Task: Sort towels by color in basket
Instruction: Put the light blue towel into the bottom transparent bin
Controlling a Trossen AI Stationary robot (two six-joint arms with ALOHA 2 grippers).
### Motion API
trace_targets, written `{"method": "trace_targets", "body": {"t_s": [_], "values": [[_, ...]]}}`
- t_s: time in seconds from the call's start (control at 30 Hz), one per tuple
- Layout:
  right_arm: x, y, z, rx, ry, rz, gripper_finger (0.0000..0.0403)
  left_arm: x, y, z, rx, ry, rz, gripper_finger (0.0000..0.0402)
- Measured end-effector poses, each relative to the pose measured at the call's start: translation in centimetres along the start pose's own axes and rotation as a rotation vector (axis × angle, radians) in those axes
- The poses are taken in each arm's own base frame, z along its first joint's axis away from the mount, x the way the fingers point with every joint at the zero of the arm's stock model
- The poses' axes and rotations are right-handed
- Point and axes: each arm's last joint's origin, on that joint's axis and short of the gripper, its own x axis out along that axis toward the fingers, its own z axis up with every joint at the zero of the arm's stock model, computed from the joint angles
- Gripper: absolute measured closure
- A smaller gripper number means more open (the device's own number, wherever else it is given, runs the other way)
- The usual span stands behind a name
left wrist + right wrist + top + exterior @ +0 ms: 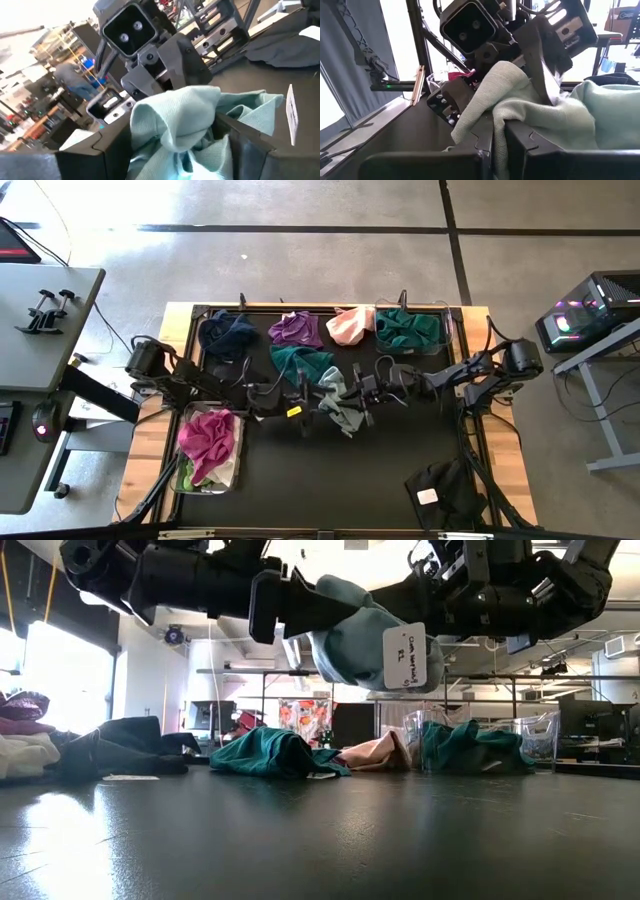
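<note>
Your right claw (pixel 362 392) pinches the mint towel (pixel 340 402) aloft beside the teal towel (pixel 300 360); your left claw (pixel 305 393) stands spread. Risk: the cloth snags its fingers and drags.

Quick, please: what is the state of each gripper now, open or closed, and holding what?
Left gripper: open around the pale mint soft cloth towel, releasing it.
Right gripper: closed on the same mint towel, held above the table.

The black-topped wooden desk (pixel 400 450) carries navy (pixel 228 335), purple (pixel 296 329), pink (pixel 350 325) and teal (pixel 300 361) cloth towels along the frame's upper middle, a black one (pixel 445 492) lower right.
</note>
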Motion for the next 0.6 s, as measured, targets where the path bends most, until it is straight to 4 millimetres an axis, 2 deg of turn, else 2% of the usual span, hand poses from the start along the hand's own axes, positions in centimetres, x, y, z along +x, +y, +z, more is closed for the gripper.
{"method": "trace_targets", "body": {"t_s": [0.13, 0.27, 0.4, 0.6], "values": [[0.02, 0.06, 0.02, -0.009, -0.001, 0.003, 0.0388, 0.01, 0.00, -0.07, -0.031, 0.006, -0.002, 0.0160], [0.02, 0.06, 0.02, -0.024, 0.000, 0.003, 0.0380, 0.01, -0.15, -0.31, -0.032, 0.030, -0.016, 0.0188], [0.02, 0.02, -0.01, -0.021, 0.002, -0.012, 0.0354, -0.01, -0.32, -0.60, -0.052, 0.061, -0.029, 0.0241], [-0.54, 0.02, 0.85, -0.022, 0.020, -0.027, 0.0283, -0.27, -0.78, -0.31, -0.056, 0.081, -0.013, 0.0343]]}}
